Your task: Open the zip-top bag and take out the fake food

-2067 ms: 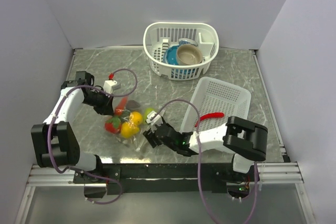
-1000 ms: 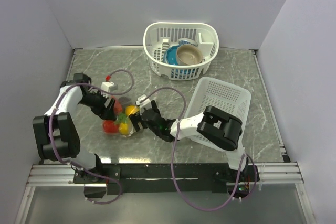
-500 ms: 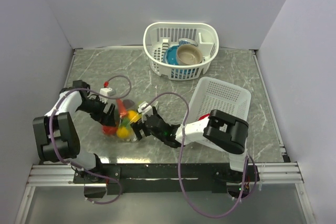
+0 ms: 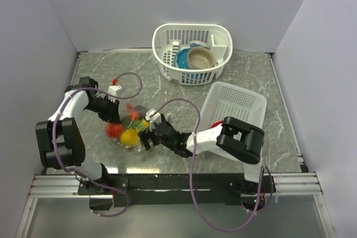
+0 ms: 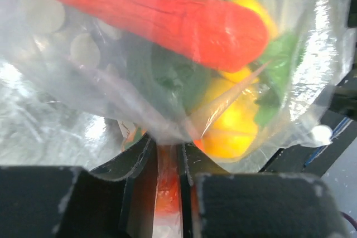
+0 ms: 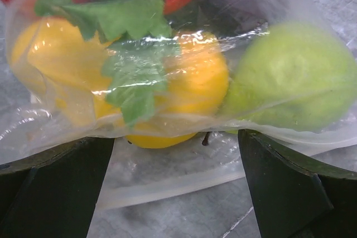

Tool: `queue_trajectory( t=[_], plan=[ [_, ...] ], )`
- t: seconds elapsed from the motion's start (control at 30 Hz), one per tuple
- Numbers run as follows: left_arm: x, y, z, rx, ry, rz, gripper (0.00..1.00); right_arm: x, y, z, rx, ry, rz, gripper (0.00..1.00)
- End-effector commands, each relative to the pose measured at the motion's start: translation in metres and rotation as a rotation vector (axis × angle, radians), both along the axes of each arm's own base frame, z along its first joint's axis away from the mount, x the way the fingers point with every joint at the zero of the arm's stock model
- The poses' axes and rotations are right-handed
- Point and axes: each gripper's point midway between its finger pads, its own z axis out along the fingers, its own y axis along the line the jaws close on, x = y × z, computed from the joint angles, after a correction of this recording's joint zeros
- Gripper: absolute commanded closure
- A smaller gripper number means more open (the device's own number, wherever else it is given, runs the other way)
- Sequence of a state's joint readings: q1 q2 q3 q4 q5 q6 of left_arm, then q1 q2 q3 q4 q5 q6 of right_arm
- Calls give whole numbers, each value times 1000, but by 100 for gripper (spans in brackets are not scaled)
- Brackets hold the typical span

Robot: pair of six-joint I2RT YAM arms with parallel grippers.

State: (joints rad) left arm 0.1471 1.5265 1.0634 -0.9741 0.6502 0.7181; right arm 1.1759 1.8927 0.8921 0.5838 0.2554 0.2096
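Zip-top bag (image 4: 129, 131), apparently sealed with the fake food (image 6: 189, 82) inside, lies toward 8 o'clock on the marbled table (image 4: 251, 76). The left gripper (image 5: 167, 157), at the bag's 10 o'clock, has its jaws pinched on a fold of film. The right gripper (image 6: 175, 143), at the bag's 4 o'clock, has its jaws spread wide around the bag's rim without grasping it. Good practice would be for the right to close on the opposite lip only, then for the two to draw apart slowly so the film does not slip.

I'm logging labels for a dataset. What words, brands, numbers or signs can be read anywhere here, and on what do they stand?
None: no readable text in any view.
The zip-top bag bears only pale dots, no print.
The fake food, the round basket, the flat basket and the tan bowl show no lettering.
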Motion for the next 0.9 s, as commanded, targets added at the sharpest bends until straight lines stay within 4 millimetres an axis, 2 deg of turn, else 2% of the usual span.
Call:
queue_trajectory(
  t=[0.0, 0.1, 0.17, 0.23, 0.3, 0.4, 0.43, 0.5, 0.57, 0.67, 0.83, 0.87],
  plan=[
    [-4, -12, 43, -65, -54, -36, 78, 1, 11, 39, 103, -36, 2, 0],
    [-9, -17, 51, -97, -46, -53, 83, 2, 12, 42, 106, -43, -4, 0],
    [-12, -21, 51, -108, -36, -66, 80, 5, 13, 47, 113, -59, -8, 0],
    [-17, -24, 41, -101, -16, -80, 74, 10, 18, 53, 118, -77, -17, 0],
    [-28, -26, 22, -76, 33, -94, 75, 15, 21, 55, 106, -99, -25, 0],
    [-34, -31, -5, -29, 76, -122, 91, 19, 30, 62, 114, -126, -11, 0],
    [-29, -31, -13, 1, 64, -133, 99, 19, 34, 65, 122, -127, -1, 0],
    [-27, -31, -20, 15, 70, -127, 99, 15, 41, 64, 122, -118, 37, 0],
    [-23, -33, -22, 16, 71, -130, 99, 13, 45, 53, 99, -93, 46, 0],
    [-16, -33, -19, 18, 65, -124, 99, 12, 40, 37, 82, -64, 32, 0],
    [-13, -27, -17, 56, 33, -122, 99, 4, 17, 1, 8, -4, -1, 0],
    [-12, -26, -19, 67, 29, -123, 99, 3, 13, -2, 13, 1, -7, 0]
  ],
)
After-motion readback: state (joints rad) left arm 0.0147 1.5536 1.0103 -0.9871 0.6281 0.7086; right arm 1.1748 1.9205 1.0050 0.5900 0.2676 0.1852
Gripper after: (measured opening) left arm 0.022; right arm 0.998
